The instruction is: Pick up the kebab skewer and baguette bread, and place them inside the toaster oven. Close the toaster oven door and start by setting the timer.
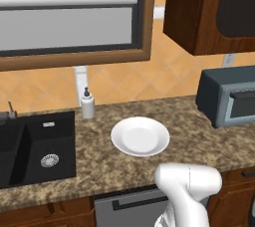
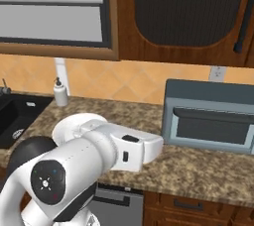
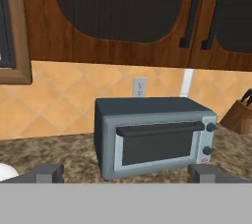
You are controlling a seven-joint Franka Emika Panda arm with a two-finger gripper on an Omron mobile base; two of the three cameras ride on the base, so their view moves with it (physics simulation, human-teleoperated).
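Note:
The toaster oven (image 3: 152,134) stands on the granite counter against the tiled wall, also seen at the right as the toaster oven (image 1: 226,96) and the toaster oven (image 2: 211,116). The toaster oven door (image 3: 157,145) is shut, with its black bar handle across the top. Two dark knobs (image 3: 209,138) sit on its right side. My gripper (image 3: 128,174) faces the oven front from a short distance, open, with nothing between its fingertips (image 3: 49,173). The kebab skewer and the baguette bread are out of view.
A white plate (image 1: 140,136) with nothing on it lies mid-counter, with a soap dispenser (image 1: 87,104) behind it and a black sink (image 1: 37,146) to its left. A knife block (image 3: 238,115) stands right of the oven. Dark wooden wall cabinets (image 3: 123,12) hang above.

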